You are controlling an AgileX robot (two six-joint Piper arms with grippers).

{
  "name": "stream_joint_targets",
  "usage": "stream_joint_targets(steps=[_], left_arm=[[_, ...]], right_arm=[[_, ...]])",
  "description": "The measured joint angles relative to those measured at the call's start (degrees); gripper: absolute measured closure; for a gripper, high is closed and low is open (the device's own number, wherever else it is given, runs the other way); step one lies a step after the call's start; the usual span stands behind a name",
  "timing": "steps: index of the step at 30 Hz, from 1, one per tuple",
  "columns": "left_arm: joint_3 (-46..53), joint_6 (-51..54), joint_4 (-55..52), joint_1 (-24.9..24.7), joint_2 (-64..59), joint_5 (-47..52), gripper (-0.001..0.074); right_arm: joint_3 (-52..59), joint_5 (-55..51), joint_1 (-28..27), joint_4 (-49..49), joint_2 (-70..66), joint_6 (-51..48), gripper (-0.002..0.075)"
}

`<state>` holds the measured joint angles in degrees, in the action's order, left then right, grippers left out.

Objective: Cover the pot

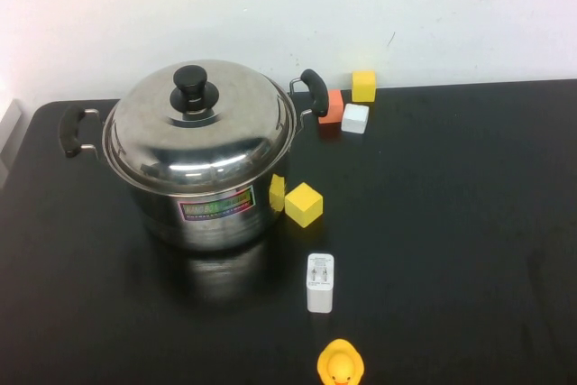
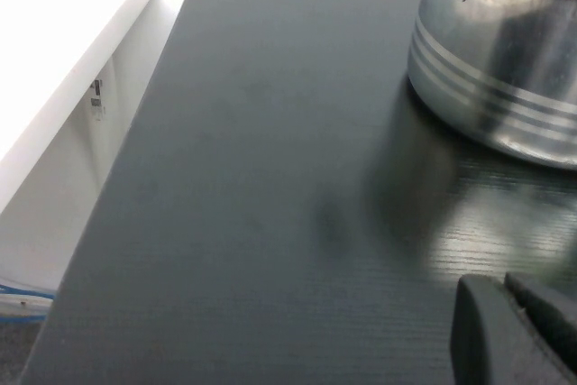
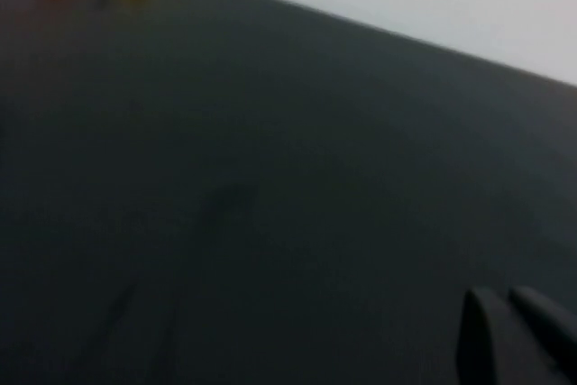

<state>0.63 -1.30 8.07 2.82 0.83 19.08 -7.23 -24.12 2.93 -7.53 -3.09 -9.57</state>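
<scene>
The steel pot (image 1: 216, 214) stands on the left half of the black table, with its colourful sticker facing me and a black handle on each side. The domed steel lid (image 1: 203, 128) with its black knob (image 1: 191, 87) sits on the pot's rim. Neither arm shows in the high view. In the left wrist view my left gripper (image 2: 500, 284) is shut and empty, high over the table, apart from the pot's wall (image 2: 496, 69). In the right wrist view my right gripper (image 3: 502, 299) is shut and empty over bare table.
A yellow cube (image 1: 304, 204) lies by the pot's right side. A white charger (image 1: 320, 282) and a rubber duck (image 1: 340, 365) lie in front. Orange (image 1: 332, 106), white (image 1: 355, 118) and yellow (image 1: 363, 86) blocks sit at the back.
</scene>
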Motion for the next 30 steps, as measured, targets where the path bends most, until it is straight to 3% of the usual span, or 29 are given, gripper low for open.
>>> stream_joint_targets(steps=[6,11,15,22,30], left_arm=[[0.0,0.0,0.0,0.0,0.0,0.0,0.0738],[0.0,0.0,0.0,0.0,0.0,0.0,0.0737],[0.0,0.0,0.0,0.0,0.0,0.0,0.0737],[0.0,0.0,0.0,0.0,0.0,0.0,0.0737],[0.0,0.0,0.0,0.0,0.0,0.0,0.0737]], right_arm=[[7.0,6.4,-8.7,1.9,3.8,0.5,0.0714],[8.7,8.0,-10.2,3.4,3.8,0.8,0.0714],[8.7,8.9,-9.2,3.4,3.8,0.9,0.0714],[8.7,6.4,-2.6,3.4,3.8,3.2,0.0714],[8.6,5.4,-2.4,3.4,3.8,3.7,0.0714]])
